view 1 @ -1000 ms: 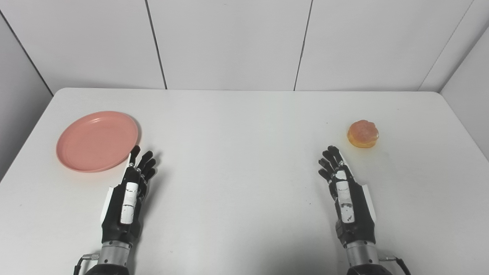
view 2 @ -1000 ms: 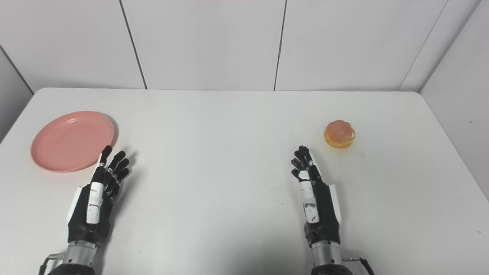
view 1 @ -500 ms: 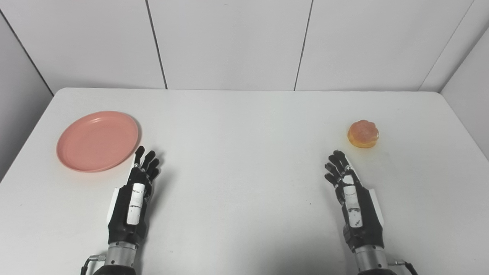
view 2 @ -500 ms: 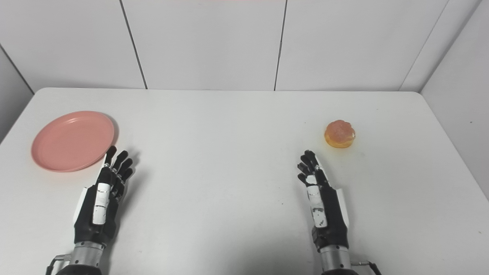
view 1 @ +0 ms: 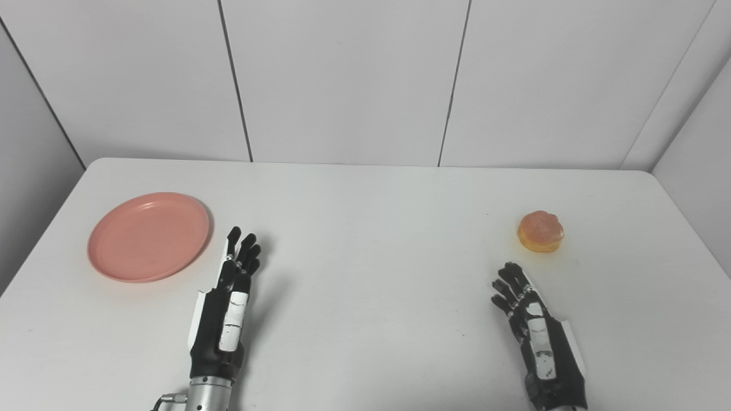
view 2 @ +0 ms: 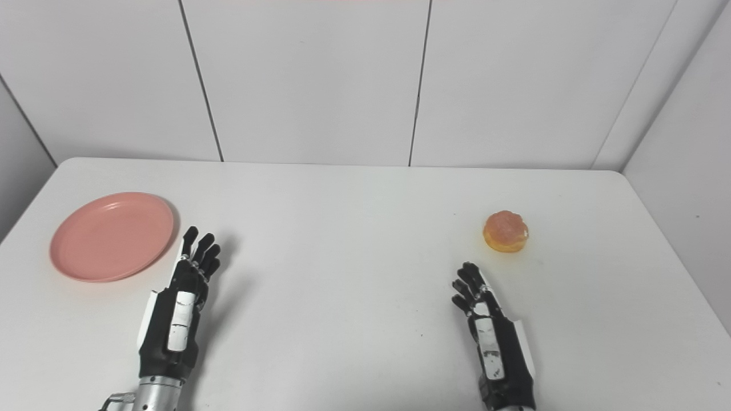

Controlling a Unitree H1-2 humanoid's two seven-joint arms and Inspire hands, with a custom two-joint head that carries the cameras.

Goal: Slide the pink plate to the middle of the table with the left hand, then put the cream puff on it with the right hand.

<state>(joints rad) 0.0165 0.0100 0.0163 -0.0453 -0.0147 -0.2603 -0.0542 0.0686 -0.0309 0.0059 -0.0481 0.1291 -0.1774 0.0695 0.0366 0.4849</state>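
The pink plate (view 1: 148,236) lies flat on the left side of the white table (view 1: 365,274). A golden cream puff (view 1: 540,231) sits on the right side. My left hand (view 1: 225,308) hovers edge-up just right of the plate, fingers straight and apart, holding nothing and apart from the rim. Low at the right, my right hand (view 1: 537,337) is likewise open and empty, its fingertips a short way in front of the cream puff.
White wall panels (view 1: 342,80) close off the table at the back and on both sides. Nothing else stands on the table.
The camera has tilted up, so the whole scene sits lower in the picture. The right hand has drawn back slightly toward me; the left hand has drifted right, away from the plate.
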